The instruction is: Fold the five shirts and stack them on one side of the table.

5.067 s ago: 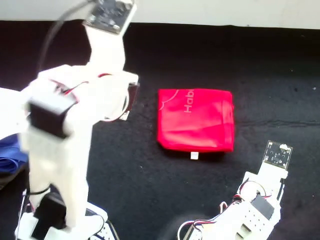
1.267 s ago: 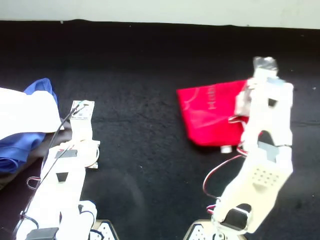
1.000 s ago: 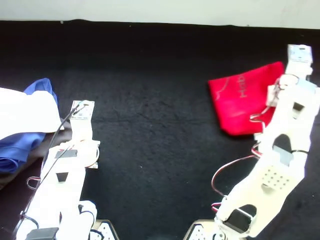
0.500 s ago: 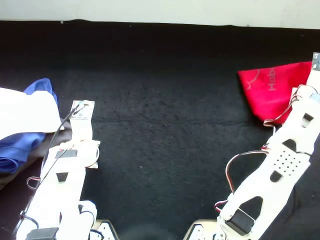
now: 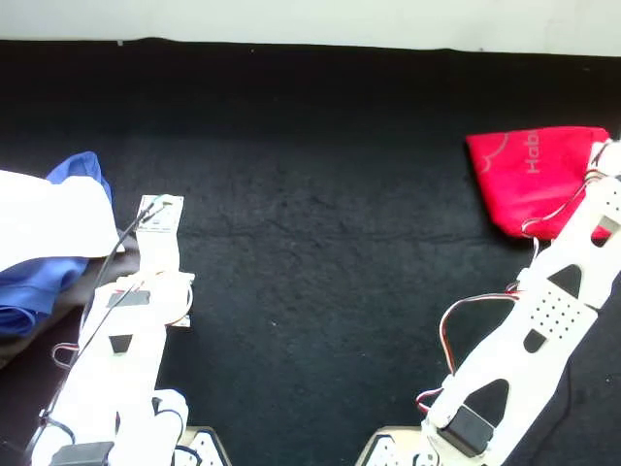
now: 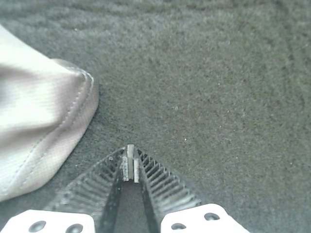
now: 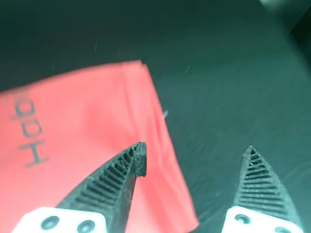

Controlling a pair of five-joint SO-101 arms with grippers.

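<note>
A folded red shirt lies flat on the black table at its far right side. My right arm stretches up along the shirt's right edge. My right gripper is open just above the red shirt, one fingertip over the cloth and the other over bare table past its edge. A white shirt and a blue shirt lie unfolded in a heap at the far left. My left gripper is shut on nothing, low over the table beside a corner of a grey-brown shirt.
The black cloth table stretches wide between the two arms. A pale wall strip runs along the back. The left arm rests at the front left, near the heap.
The red shirt has travelled with my right arm from the table's middle to its right edge, and settled in the last half second. The left arm came down earlier and has since kept still.
</note>
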